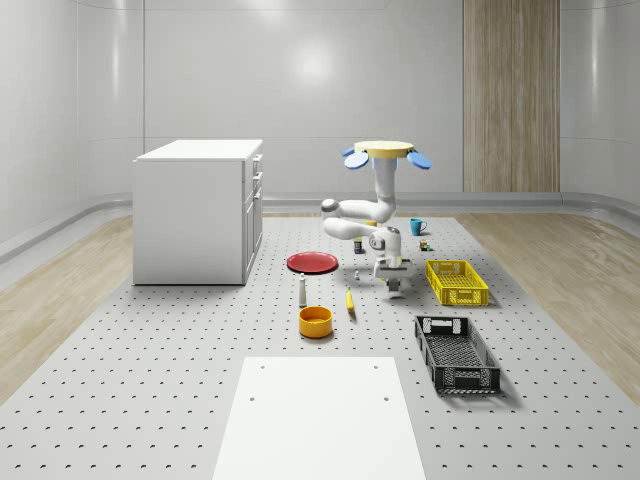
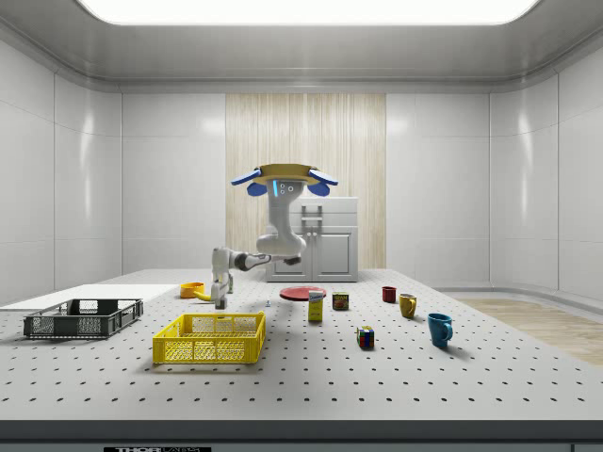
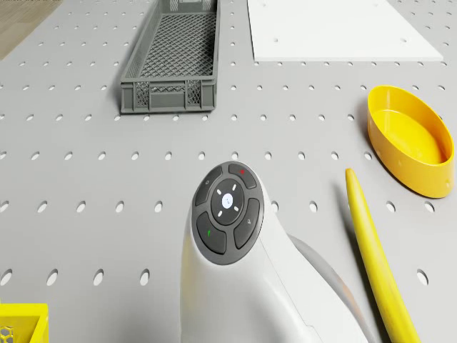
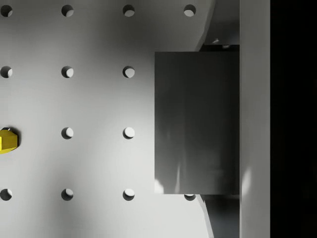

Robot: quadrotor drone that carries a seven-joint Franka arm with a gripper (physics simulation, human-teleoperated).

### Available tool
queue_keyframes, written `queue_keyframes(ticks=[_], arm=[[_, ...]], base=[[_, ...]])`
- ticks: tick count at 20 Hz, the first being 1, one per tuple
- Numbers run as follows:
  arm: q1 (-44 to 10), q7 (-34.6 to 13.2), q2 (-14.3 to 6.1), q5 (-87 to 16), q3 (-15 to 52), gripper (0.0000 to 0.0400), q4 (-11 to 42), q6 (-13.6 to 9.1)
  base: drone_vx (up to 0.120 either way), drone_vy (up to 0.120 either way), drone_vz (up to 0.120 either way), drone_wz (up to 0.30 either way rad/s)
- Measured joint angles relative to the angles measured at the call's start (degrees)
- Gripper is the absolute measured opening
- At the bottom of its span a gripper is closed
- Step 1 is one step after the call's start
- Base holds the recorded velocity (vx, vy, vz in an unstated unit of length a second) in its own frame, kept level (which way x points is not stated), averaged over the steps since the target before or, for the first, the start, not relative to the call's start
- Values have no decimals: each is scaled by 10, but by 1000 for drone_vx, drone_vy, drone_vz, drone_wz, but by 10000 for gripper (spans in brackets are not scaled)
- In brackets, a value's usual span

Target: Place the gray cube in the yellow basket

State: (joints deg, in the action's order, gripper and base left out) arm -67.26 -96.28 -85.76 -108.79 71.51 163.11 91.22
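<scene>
**Whole-scene view.** The room has pale glossy walls, one wood-panelled section and a wood floor border. The surface (image 1: 150, 340) is a gray perforated plate with a white panel (image 1: 320, 415) on its near edge and a white cabinet (image 1: 198, 210) at the view's left. The drone (image 1: 385, 152) hovers above the middle of the surface. Its arm (image 1: 372, 210) reaches down, and the gripper (image 1: 393, 288) is low over the surface. It sits between the banana (image 1: 350, 300) and the yellow basket (image 1: 457, 282). Also on the surface are a black crate (image 1: 456, 353), a bowl (image 1: 315, 320), a red plate (image 1: 313, 262) and a blue mug (image 1: 417, 226).

**Side view.** The drone (image 2: 285, 177) hovers in front of the cabinet (image 2: 325, 240). The gripper (image 2: 221, 299) points down, close to the surface (image 2: 490, 377) and beyond the basket (image 2: 212, 337). The crate (image 2: 83, 316) lies at the view's left.

**Drone view.** The arm (image 3: 228, 214) stands over the bare surface (image 3: 71, 179), with the banana (image 3: 375, 264) and bowl (image 3: 410, 143) to one side and the crate (image 3: 171, 64) beyond. A corner of the basket (image 3: 21, 321) shows.

**Wrist view.** The gray cube (image 4: 197, 123) is directly under the gripper, over the perforated surface (image 4: 94, 99) and outside the basket. Whether the fingers are apart or clamped on the cube cannot be told.
</scene>
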Motion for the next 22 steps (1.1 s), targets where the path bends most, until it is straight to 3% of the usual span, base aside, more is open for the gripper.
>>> queue_keyframes(ticks=[9,17,22], arm=[[2,-2,-2,26,27,250,6,-8],[1,-3,-5,31,31,250,7,-6],[1,-3,-7,33,32,250,7,-4]], base=[[-102,84,120,0],[0,120,115,0],[0,120,0,0]])
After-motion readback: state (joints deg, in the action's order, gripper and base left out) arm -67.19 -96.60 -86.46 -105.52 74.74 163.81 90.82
